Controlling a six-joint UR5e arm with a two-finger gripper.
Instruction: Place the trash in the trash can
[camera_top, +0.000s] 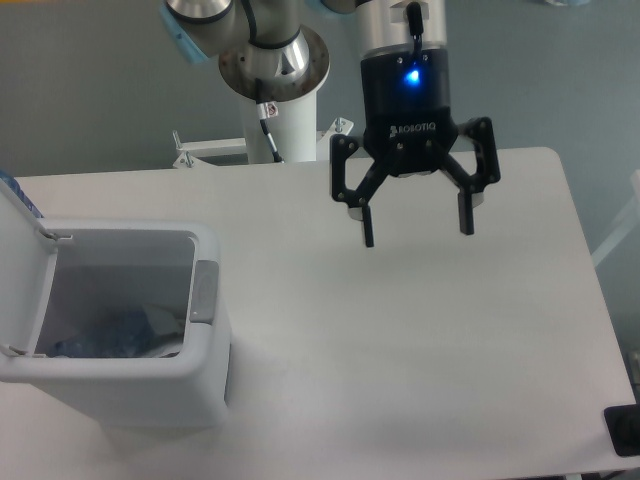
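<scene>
White bench (420, 340) fills most of the fixed camera view, grey floor behind it. Trash can (205, 385) sits at the left side of the bench, white plastic, rounded corners, flip lid (20, 260) standing open on its far left edge, grey latch tab (204, 292) on the right rim. Inside the can: crumpled trash (120, 332), bluish clear plastic and something pale beside it, low against the bottom; which piece is which cannot be told.

Gripper (415, 232) hangs over the bench right of centre, well apart from the can, black body marked ROBOTIQ with a blue light (412, 76) lit above the name. Fingers (367, 227) spread wide, released, nothing between them, tips pointing down and clear of the bench surface. Faint shadow on the bench below.

Arm's white pedestal (280, 125) stands behind the bench's back edge, silver joint above it. Small black object (622, 430) at the bench's lower right corner, too cut off to identify
</scene>
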